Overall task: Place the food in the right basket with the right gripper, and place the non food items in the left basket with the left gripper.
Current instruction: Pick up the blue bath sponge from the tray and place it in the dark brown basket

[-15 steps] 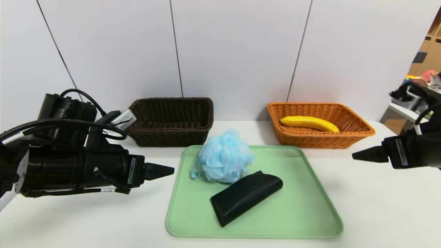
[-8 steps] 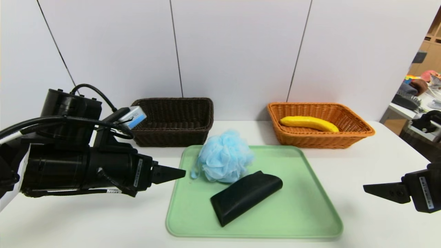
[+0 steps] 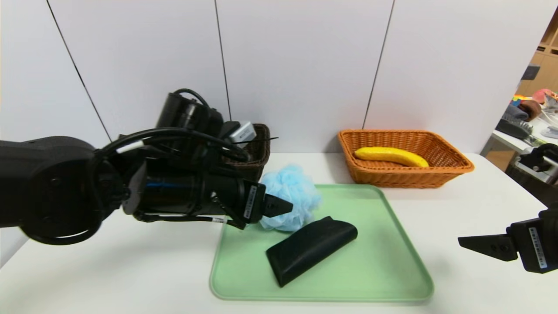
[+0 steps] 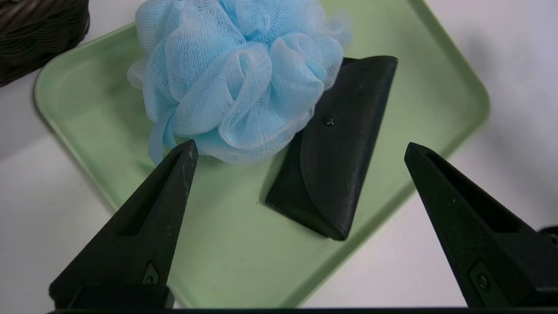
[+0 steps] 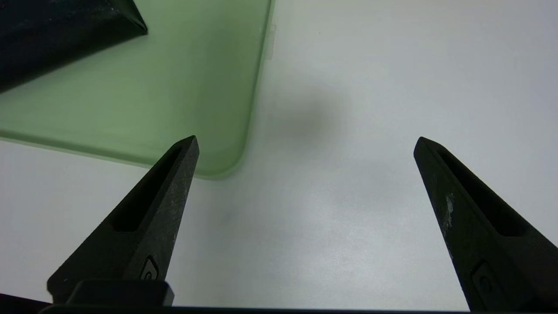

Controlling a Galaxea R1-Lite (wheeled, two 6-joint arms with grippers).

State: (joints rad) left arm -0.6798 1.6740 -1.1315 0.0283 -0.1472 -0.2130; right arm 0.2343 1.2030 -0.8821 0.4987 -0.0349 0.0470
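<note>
Right pincer (image 5: 306,137), jaws wide apart, hangs above the white bench (image 3: 471,279) beside the green tray (image 3: 392,279). Black snap-flap case (image 3: 311,250) lies slanted on the tray, the left pincer (image 4: 301,150) above, its jaws also wide apart. Behind the case sits the light-blue mesh bath puff (image 3: 294,200). Farthest stand the dark brown wicker basket (image 3: 261,148) and orange wicker basket (image 3: 405,179), the latter holding the yellow banana (image 3: 391,155).

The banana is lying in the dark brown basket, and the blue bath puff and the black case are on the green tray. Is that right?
Not quite: the banana is in the orange basket, as the head view shows. The bath puff and the black case are indeed on the green tray.
</note>
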